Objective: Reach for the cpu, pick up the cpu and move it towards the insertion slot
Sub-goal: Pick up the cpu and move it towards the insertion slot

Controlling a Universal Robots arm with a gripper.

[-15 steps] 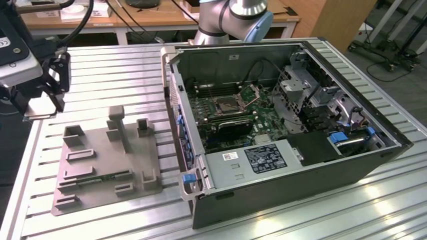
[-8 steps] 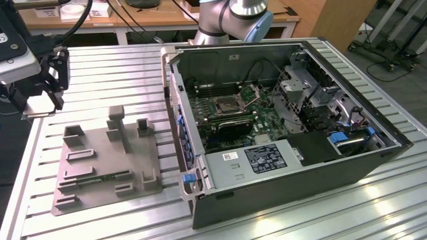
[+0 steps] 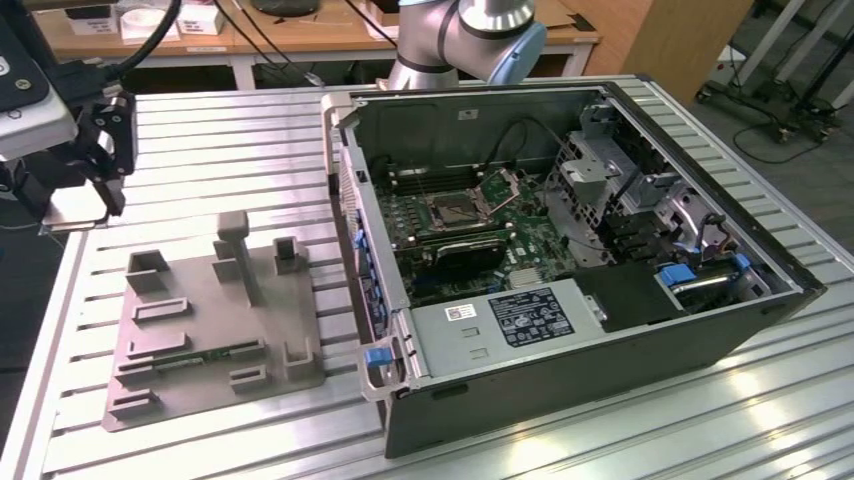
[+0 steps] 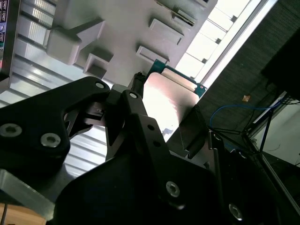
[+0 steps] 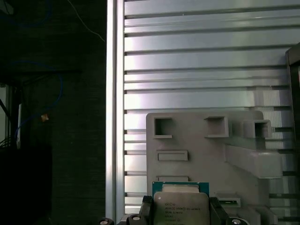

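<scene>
Cpu (image 5: 180, 210), a small square chip with a silvery top plate and a thin rim, was pinched by two opposite edges between my dark fingers (image 5: 147, 206) in the first wrist view. The second wrist view showed its bright metal face caught between those same fingers. My gripper (image 3: 83, 203) hung at the exterior view's far left, above the slatted metal table (image 3: 214, 150), with the chip raised clear of the surface.

Just beside and nearer lay the grey plastic tray (image 3: 200, 305), with its raised blocks and recesses. I could not tell which recess the chip belonged to.

Well apart, at the exterior view's right, stood the open computer case (image 3: 601, 350). Inside it lay the green motherboard (image 3: 534, 235). The insertion slot (image 3: 447, 212), a square metal-framed socket with a dark centre, sat near the board's middle.

By my judgement the reach and the pick-up were done, since the chip was in my grip and off the tray. Nearly all of the carry towards the socket was left, because the tray and the case wall lay between us.
</scene>
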